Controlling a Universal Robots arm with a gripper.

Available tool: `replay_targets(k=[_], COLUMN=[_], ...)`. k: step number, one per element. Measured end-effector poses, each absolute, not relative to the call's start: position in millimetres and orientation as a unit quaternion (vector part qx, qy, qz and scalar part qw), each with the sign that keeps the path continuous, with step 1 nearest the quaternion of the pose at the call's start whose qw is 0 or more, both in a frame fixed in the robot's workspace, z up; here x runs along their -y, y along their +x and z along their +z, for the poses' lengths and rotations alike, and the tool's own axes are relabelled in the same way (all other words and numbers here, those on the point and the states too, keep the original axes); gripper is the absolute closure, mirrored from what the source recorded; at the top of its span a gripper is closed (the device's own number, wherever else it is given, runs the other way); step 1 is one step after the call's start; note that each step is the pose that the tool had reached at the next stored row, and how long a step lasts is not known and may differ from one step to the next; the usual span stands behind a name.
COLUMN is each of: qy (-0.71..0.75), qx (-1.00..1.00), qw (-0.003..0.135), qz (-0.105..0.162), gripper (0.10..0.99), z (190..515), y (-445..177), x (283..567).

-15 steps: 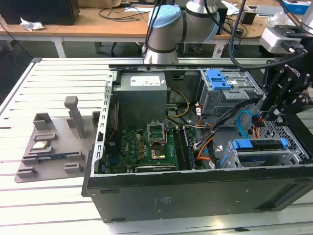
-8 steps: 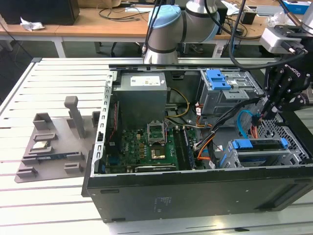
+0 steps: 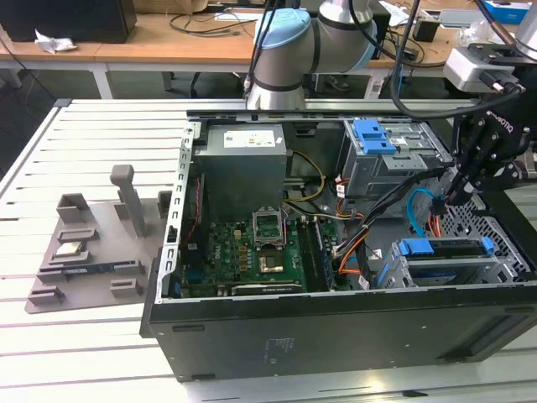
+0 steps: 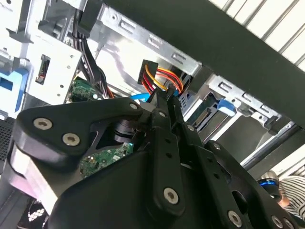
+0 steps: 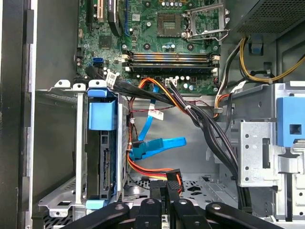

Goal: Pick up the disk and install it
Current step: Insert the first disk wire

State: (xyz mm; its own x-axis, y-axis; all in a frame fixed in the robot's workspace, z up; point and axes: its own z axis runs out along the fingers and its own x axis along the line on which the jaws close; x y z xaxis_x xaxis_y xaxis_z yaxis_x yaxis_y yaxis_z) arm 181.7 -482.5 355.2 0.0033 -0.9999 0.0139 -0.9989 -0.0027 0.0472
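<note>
Okay, counts first, biggest down. You've got one open computer case (image 3: 336, 336) lying on its side and one robot arm (image 3: 294, 50) reaching in from the far side. Inside the case are one grey power-supply box (image 3: 243, 168) at the far end and one green motherboard (image 3: 243, 252) nearer.

One grey plastic fixture (image 3: 84, 252) sits on the exterior view's left, apart from the case.

There are two drive cages on the exterior view's right. The far cage (image 3: 390, 155) has a blue latch on top. The near cage (image 3: 512, 252) holds one disk (image 3: 445, 267), black with blue rails, already seated. In the first wrist view the disk (image 5: 106, 162) stands on edge in its slot.

One gripper (image 3: 457, 197) hangs between the two cages. In the first wrist view the gripper (image 5: 167, 193) has its fingers drawn together, tips right at one black power connector (image 5: 171, 174) with red, orange and yellow wires. You can't tell whether it pinches the connector. One blue flat cable (image 5: 162, 143) lies loose just beside the disk.

For the surface, you have one white slatted table (image 3: 101, 126). Beyond it is one wooden bench (image 3: 168, 46) with cables and clutter.
</note>
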Motion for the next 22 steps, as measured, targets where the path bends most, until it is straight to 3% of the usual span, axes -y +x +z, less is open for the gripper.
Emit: replay_targets(k=[12, 22], qy=[0.708, 0.709], qx=[0.705, 0.705], qw=[0.024, 0.024], qz=[-0.009, -0.009], gripper=[0.918, 0.918], z=[354.5, 347.1], y=[174.8, 173.7], x=[530.5, 533.1])
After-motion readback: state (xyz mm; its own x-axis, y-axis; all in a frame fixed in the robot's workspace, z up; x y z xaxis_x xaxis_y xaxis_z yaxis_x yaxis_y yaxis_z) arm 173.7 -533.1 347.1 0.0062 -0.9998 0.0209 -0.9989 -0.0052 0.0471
